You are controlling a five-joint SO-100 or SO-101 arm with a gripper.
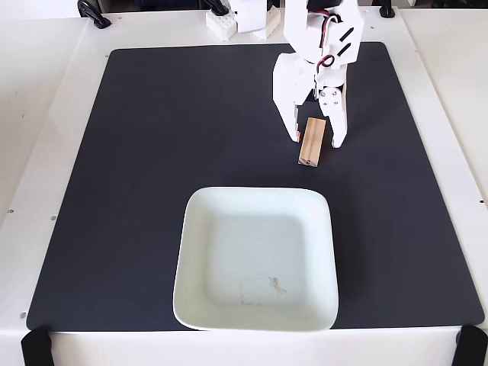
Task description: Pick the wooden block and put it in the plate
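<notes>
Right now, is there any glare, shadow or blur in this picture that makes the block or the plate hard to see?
In the fixed view the light is bright and even; the wooden block is sharp against the dark mat, between the fingers of the tool; the plate shows only a soft sheen and a faint smudge near its front; the white table looks slightly washed out.
</notes>
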